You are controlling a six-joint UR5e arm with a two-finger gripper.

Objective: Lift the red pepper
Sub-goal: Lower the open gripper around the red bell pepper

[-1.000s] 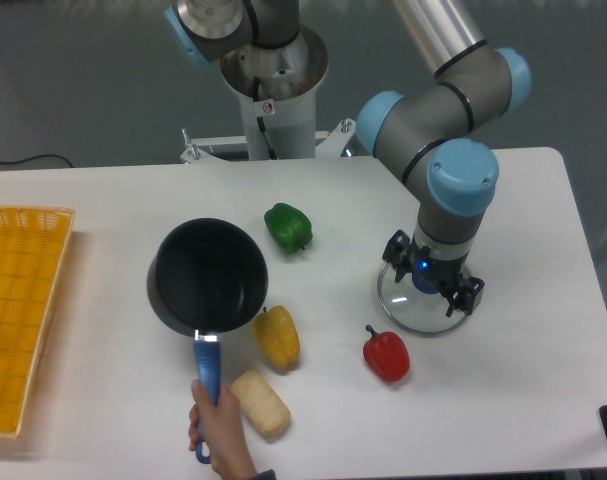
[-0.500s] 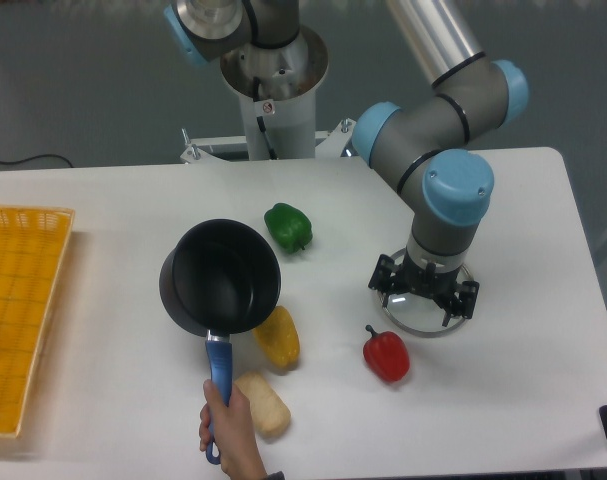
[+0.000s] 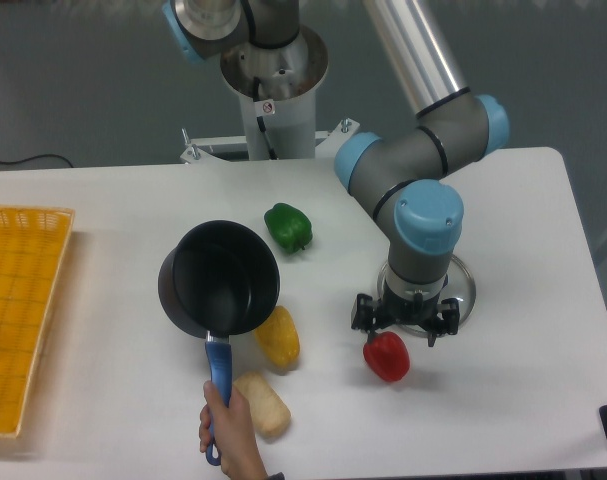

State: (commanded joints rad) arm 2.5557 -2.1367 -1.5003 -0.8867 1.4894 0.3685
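The red pepper lies on the white table, right of centre near the front. My gripper hangs just above and slightly behind it, pointing down, with its two dark fingers spread wide apart. Nothing is between the fingers, and the pepper's upper edge is partly covered by the gripper.
A glass lid lies behind the gripper. A yellow pepper, a green pepper and a bread roll lie to the left. A human hand holds a black saucepan by its blue handle. A yellow basket sits far left.
My gripper has moved left and toward the front, off the glass lid to just above the red pepper. The hand has shifted the saucepan slightly right.
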